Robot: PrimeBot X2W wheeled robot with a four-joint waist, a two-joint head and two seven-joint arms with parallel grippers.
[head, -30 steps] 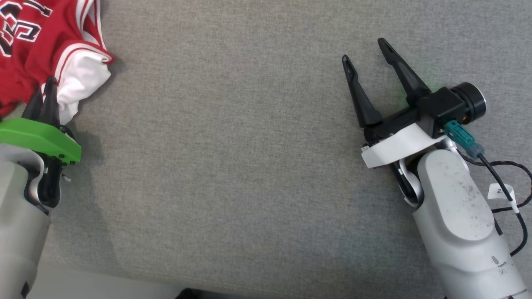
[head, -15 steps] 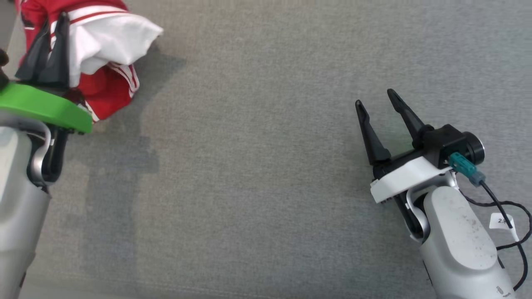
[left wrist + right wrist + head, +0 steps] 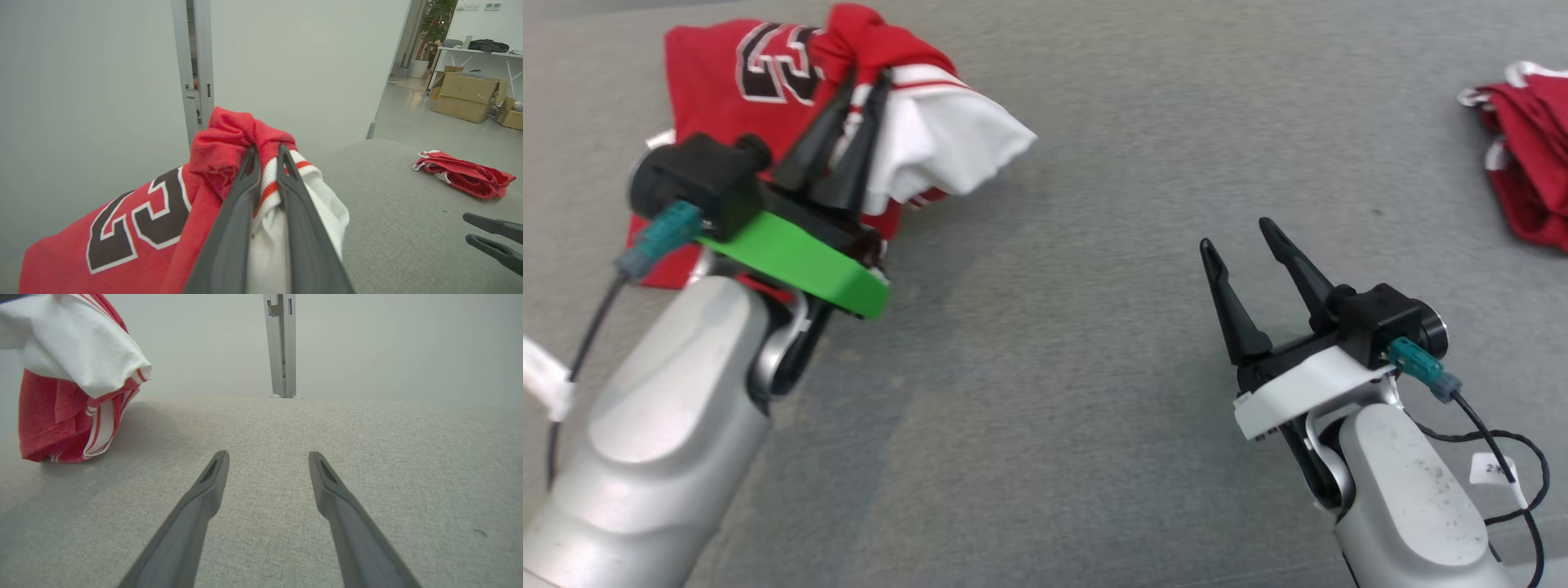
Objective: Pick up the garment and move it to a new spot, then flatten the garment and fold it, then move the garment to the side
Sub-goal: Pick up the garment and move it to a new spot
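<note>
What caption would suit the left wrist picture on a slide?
Left fingers pinch a bunched red jersey; another red garment lies on the grey surface.

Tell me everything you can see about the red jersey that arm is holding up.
The jersey is red, of soft knit-looking cloth, with a large dark number outlined in white, white panels and red-and-white striped trim. It is bunched, not flat. The left gripper is shut on a gathered fold near its top, so a white part juts out to one side and the red body hangs below. Its lower end seems to reach the grey cloth-covered surface; nothing else touches it.
</note>
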